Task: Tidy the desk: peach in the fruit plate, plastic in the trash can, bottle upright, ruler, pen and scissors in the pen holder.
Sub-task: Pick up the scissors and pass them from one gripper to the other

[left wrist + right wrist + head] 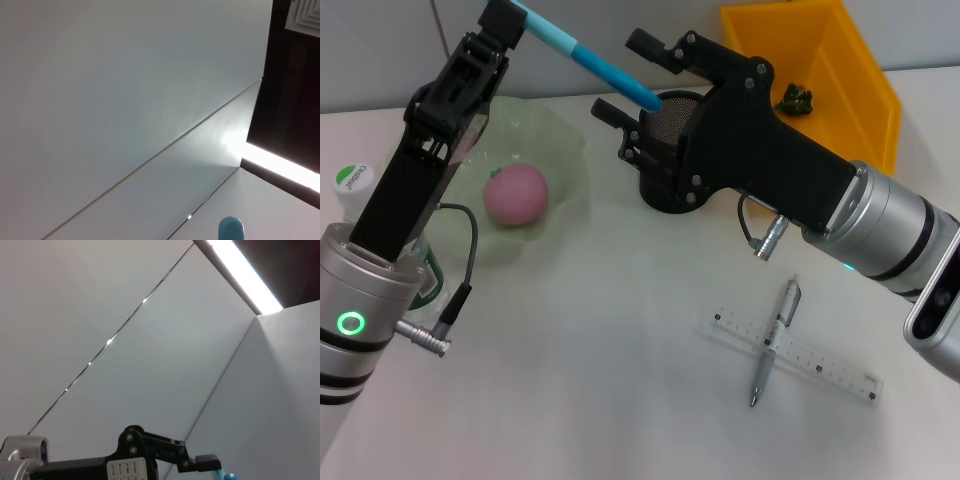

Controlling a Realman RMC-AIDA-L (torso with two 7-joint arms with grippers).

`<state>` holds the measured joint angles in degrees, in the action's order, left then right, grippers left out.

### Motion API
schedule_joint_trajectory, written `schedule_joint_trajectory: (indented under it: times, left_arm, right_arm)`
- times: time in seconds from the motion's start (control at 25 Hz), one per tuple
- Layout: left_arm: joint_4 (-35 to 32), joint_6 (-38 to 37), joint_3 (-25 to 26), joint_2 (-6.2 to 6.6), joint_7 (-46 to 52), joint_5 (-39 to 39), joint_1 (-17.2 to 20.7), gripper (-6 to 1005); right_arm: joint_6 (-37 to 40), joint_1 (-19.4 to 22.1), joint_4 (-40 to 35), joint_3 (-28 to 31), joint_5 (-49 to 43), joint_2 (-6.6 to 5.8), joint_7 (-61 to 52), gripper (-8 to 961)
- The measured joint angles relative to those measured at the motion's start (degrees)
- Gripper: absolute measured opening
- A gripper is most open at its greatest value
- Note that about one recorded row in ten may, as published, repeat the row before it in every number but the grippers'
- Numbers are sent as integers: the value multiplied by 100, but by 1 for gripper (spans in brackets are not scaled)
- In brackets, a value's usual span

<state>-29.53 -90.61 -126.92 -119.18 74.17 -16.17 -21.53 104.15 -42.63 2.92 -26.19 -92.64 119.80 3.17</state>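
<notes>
My left gripper (508,22) is raised at the back left and is shut on a long blue item (605,68) that slants down toward the black mesh pen holder (670,118). The item's tip (231,229) shows in the left wrist view. My right gripper (627,78) stands open just above the holder, its fingers on either side of the item's lower end. A pink peach (516,194) lies in the green fruit plate (570,145). The pen (775,338) lies across the clear ruler (810,360) on the table at the front right. A white-capped bottle (352,180) stands upright at far left.
The yellow trash can (860,70) sits at the back right with a dark crumpled piece (795,98) inside. The left arm's body hangs over the plate's left side. The right wrist view shows the left gripper (150,460) against walls and ceiling.
</notes>
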Motion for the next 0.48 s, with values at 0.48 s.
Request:
schedule_joint_trajectory:
  times: [0.48]
  left_arm:
    - [-2,0,-8,0,-31,0,0,336]
  right_arm:
    - [0,0,7,0,0,0,0,317]
